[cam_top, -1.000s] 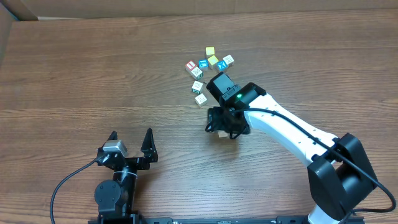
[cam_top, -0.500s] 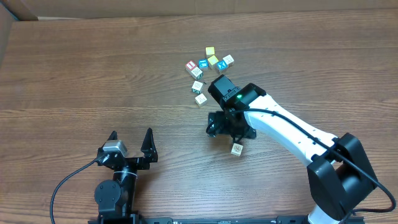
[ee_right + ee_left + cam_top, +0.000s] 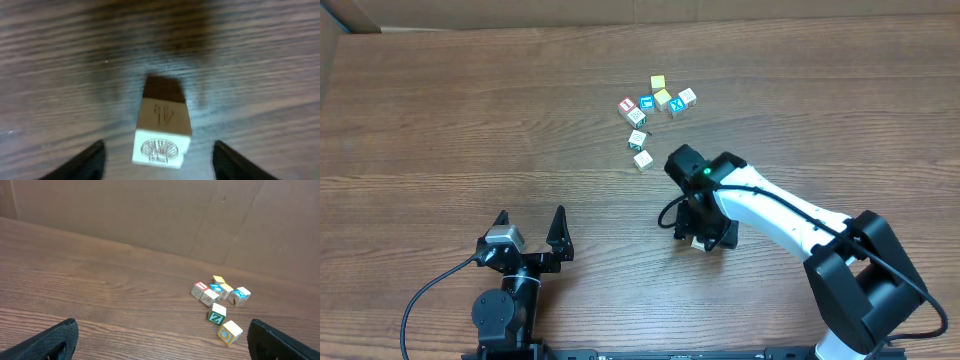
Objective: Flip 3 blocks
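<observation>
Soft, even light from above keeps the wooden table matte, while in the close right wrist view the block throws a blurred dark shadow toward 12 o'clock and the grain looks smeared.

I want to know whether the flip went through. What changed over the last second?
The block left the right gripper and came to rest on the table nearer the robot's base. The gripper then followed it and now straddles it, with its fingers clear of both sides and nothing held. The other cubes and the open left gripper stayed put.
</observation>
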Action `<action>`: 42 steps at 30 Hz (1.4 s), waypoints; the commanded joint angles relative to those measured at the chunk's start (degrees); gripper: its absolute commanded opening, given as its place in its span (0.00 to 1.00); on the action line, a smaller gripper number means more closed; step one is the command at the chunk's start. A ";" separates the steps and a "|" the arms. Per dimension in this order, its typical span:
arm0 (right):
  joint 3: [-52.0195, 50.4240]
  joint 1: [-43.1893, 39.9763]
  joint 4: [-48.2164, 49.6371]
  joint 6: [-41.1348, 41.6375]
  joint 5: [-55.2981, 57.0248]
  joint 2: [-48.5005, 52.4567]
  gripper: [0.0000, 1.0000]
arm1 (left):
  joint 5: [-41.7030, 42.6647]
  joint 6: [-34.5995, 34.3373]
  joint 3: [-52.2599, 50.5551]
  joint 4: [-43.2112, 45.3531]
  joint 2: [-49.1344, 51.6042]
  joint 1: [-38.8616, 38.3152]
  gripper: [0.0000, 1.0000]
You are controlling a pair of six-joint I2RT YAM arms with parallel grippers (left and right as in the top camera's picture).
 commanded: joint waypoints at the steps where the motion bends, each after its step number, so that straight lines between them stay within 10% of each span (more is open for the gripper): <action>1: -1.03 0.26 2.16 2.62 -2.40 0.04 0.57 | -0.20 1.11 -0.22 -0.15 -0.55 -0.37 1.00; 42: -1.11 0.31 13.16 2.51 7.34 0.04 0.31 | -0.17 1.11 -0.22 -0.15 -0.52 -0.37 1.00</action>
